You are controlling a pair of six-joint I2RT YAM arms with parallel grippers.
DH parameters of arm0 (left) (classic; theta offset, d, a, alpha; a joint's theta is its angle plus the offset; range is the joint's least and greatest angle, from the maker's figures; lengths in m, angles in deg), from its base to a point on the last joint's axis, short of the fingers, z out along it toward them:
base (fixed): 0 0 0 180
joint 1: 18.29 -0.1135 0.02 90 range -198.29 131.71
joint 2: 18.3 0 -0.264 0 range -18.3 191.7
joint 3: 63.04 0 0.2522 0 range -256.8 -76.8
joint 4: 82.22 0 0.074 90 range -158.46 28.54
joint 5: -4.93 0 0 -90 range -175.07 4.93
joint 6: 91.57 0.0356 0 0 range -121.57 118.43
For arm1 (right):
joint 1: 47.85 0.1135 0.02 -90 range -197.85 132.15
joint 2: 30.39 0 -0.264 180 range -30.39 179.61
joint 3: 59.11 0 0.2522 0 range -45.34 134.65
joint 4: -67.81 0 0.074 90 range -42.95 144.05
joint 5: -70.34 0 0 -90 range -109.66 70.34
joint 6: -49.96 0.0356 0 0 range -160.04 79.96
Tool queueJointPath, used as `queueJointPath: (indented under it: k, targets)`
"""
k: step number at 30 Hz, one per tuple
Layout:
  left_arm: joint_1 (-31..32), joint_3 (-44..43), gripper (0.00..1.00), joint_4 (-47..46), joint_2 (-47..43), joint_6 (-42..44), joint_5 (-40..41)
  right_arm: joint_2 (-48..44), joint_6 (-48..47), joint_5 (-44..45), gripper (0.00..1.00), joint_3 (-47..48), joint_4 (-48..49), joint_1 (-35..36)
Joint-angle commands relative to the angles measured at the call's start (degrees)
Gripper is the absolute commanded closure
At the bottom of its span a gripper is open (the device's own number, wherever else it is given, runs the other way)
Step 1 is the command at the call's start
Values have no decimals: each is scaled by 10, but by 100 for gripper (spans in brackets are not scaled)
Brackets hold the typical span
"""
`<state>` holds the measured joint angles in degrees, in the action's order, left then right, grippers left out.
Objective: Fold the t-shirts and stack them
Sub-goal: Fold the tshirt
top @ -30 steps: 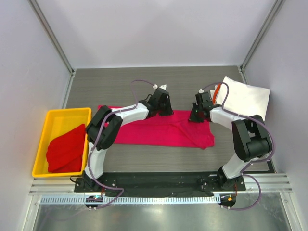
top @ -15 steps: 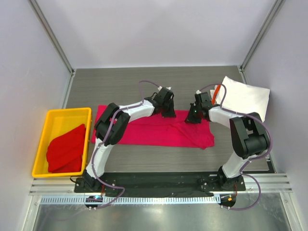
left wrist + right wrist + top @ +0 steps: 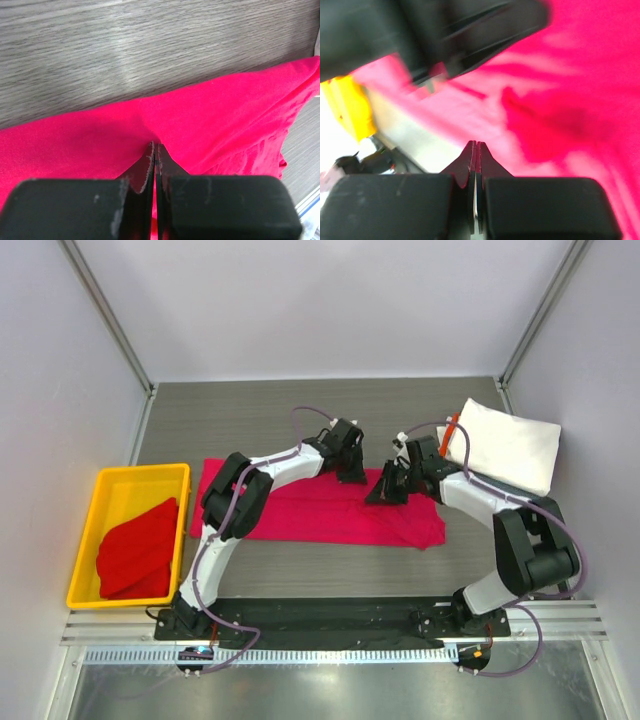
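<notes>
Fold step: magenta t-shirt (image 3: 320, 522) lies flat, mid-counter (image 3: 230, 420). L end effector (image 3: 351, 477) is closed, at the cloth short of the far hem; R end effector (image 3: 380, 497) closed too, cloth grip unconfirmed. Next: draw far edge to near edge, both sides level.

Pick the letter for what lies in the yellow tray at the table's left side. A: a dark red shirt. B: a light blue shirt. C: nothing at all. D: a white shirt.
A: in the top view, the dark red t-shirt lies bunched inside the yellow tray.
</notes>
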<state>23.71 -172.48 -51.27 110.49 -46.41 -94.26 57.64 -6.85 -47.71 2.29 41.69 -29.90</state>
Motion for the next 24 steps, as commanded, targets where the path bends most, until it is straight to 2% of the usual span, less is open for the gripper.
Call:
queueJointPath:
  k: [1,5,9,17,24]
  targets:
    - [-2,-7,100,28,8,1,-10,-76,6,-54,98,1,-12,3]
    - [-2,2,100,19,-2,4,-10,-109,-37,47,97,22,-83,-13]
    - [-2,13,100,10,-10,5,-8,-87,-64,136,96,43,-95,-27]
    - [-2,11,100,9,-8,5,-6,30,-89,205,97,89,-97,-27]
    - [-3,0,100,23,0,5,-6,57,-99,207,97,78,-104,-11]
